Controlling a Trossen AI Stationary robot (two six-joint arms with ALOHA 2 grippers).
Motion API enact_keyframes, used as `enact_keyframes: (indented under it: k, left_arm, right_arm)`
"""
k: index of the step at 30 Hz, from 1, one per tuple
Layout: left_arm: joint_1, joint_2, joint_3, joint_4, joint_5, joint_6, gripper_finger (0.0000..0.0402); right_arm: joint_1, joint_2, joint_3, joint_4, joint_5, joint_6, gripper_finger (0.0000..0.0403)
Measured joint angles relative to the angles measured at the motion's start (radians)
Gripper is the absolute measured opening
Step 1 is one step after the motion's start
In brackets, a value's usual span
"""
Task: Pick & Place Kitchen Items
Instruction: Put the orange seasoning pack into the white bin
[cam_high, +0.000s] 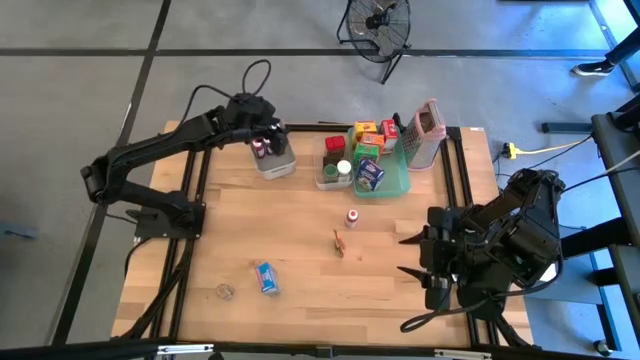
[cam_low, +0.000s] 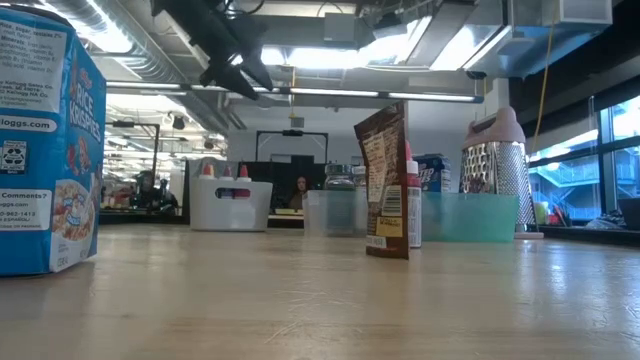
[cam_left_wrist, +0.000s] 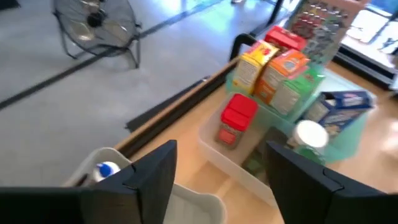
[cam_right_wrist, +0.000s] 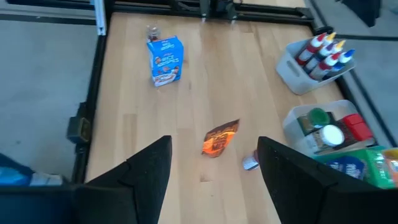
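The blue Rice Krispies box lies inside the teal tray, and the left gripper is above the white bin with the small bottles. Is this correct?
Not entirely. The blue Rice Krispies box is not in the teal tray; the high view shows it alone on the bare wooden table, near the front edge. The rest is right: the left gripper is above the white bin with the small bottles.

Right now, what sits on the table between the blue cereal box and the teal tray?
In the high view, two things stand between the cereal box and the tray: a brown packet and a small red-capped bottle. Otherwise bare wood.
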Motion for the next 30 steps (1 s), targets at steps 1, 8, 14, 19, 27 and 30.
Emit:
enact_keyframes:
  k: [1, 8, 14, 19, 27, 30]
  left_arm:
    - [-0.001, 0.0, 0.0, -0.001, 0.02, -0.008, 0.0238]
    - [-0.039, 0.0, 0.0, -0.014, 0.094, -0.056, 0.0277]
    - [-0.137, -0.001, 0.0, -0.027, 0.094, -0.104, 0.0294]
    - [-0.247, -0.032, 0.0, -0.023, 0.09, -0.114, 0.0295]
    - [-0.459, -0.097, 0.0, -0.024, 0.086, -0.117, 0.0295]
    - [-0.555, -0.103, 0.0, 0.004, 0.094, -0.166, 0.0295]
  right_arm:
    - [0.0, 0.0, 0.0, 0.004, -0.01, 0.0, 0.0238]
    - [0.002, 0.003, 0.0, 0.043, -0.057, 0.0, 0.0238]
    - [0.002, 0.018, 0.0, 0.077, -0.087, -0.003, 0.0238]
    - [0.005, 0.028, 0.0, 0.111, -0.108, -0.013, 0.0238]
    - [0.019, 0.038, -0.001, 0.121, -0.112, -0.035, 0.0238]
    - [0.02, 0.049, -0.001, 0.122, -0.105, -0.049, 0.0238]
